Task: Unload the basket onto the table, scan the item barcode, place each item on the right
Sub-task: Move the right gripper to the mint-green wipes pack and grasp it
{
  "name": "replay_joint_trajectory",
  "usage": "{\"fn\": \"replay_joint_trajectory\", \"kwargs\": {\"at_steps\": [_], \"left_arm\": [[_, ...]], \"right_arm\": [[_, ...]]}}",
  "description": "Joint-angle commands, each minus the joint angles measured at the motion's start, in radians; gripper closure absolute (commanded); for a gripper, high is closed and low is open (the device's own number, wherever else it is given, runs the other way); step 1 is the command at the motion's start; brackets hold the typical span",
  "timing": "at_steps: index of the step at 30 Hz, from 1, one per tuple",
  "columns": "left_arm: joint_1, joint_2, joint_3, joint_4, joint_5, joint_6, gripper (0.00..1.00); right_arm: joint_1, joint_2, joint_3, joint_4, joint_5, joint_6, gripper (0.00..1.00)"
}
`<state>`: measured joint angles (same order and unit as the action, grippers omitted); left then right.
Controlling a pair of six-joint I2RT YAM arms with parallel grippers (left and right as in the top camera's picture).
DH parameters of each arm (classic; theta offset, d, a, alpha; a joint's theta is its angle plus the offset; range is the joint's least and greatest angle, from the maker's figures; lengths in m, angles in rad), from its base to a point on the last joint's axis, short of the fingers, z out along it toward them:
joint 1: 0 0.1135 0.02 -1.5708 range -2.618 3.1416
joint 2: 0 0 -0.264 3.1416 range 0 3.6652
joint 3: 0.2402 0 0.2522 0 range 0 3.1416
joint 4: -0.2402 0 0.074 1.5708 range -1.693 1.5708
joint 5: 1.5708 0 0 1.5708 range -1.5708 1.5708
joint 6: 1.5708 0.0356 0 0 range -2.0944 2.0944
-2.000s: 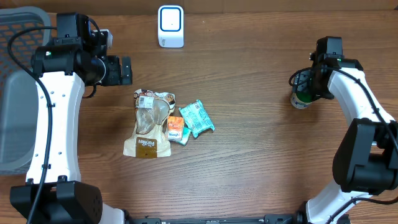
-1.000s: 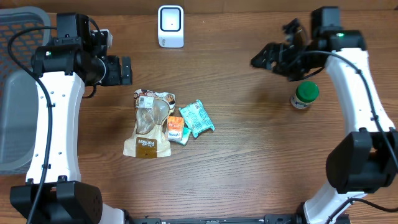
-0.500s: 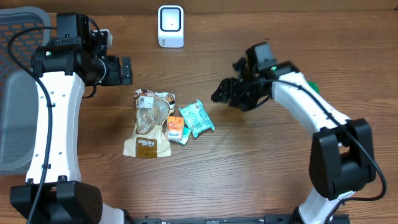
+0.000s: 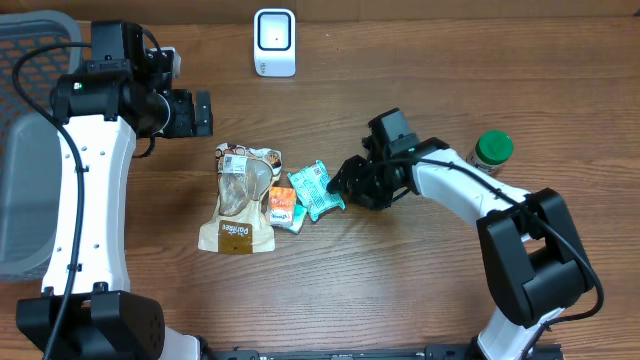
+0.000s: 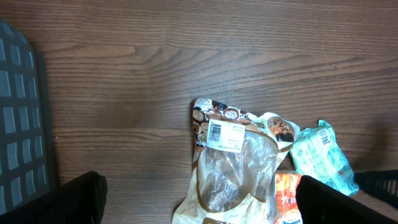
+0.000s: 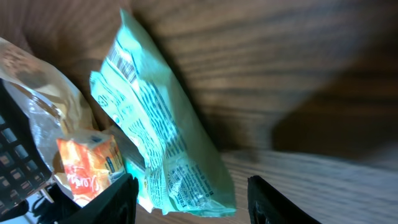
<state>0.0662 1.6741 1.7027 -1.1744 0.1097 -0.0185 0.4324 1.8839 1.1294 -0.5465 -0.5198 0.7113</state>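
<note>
- My right tool (image 6: 189, 202), spread, straddles one end of the crinkly teal plastic packet (image 6: 155, 130) on the wooden worktop (image 6: 280, 56).
- Its long axis runs diagonally; my wide-spread left tool (image 4: 204, 113) is farther off.

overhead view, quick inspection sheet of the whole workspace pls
surface: wooden table, no spills seen
job's things: teal packet, orange packet and clear pouch bunched together left of centre; white scanner at the far edge
clutter: green-lidded jar alone on the right
grippers: left gripper open, empty; right gripper open, jaws either side of the teal packet's end
cables: black cables run along the arms
surroundings: grey basket at the left edge
</note>
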Motion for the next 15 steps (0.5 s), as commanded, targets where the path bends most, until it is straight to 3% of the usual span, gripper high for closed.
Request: {"fn": "replay_joint_trajectory", "kwargs": {"at_steps": [1,15], "left_arm": [[0.005,0.007,0.018,0.004,0.011,0.019,0.0],[0.005,0.007,0.019,0.003,0.011,0.019,0.0]], "right_arm": [[0.016,-0.008,-0.025,0.014,0.006,0.076,0.45],[0.065,-0.008,-0.031,0.057,0.084,0.148,0.45]]}}
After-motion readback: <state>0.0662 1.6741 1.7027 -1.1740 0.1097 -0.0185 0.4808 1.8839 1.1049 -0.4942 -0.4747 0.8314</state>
